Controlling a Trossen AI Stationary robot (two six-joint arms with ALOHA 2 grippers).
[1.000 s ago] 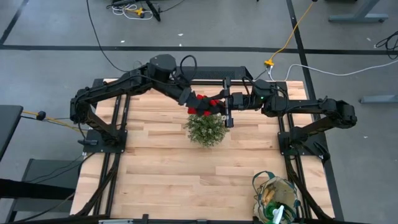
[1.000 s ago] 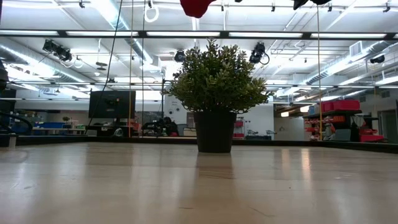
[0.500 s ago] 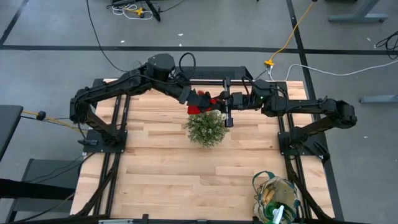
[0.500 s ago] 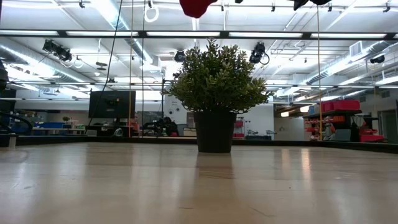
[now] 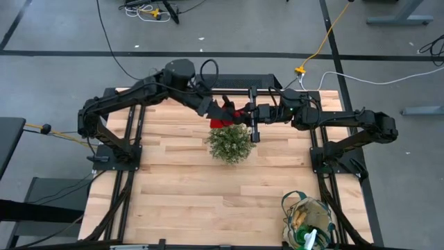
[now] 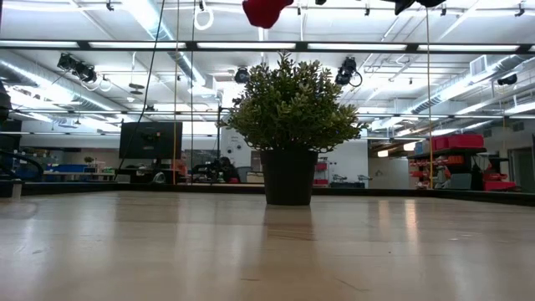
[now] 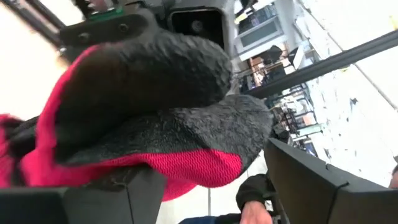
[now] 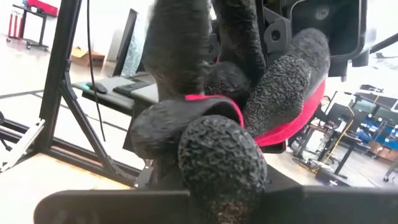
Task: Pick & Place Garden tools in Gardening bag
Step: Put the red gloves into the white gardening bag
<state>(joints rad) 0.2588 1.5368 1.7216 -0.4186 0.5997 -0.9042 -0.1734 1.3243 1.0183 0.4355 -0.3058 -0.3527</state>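
Gloves (image 5: 229,115), red and dark, hang above the plant (image 5: 230,143) near the counter's far edge, where your left gripper (image 5: 218,110) has just spread its fingers while the right gripper (image 5: 248,114) stays clamped on them, so the handover looks done and the gardening bag (image 5: 308,219) at the near right corner comes next.

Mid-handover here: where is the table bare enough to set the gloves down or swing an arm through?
Bare wood runs left of the plant to the table's left edge, and across the near half up to the gardening bag. Crowded: the far edge, where both pincers meet at the red gloves above the plant.
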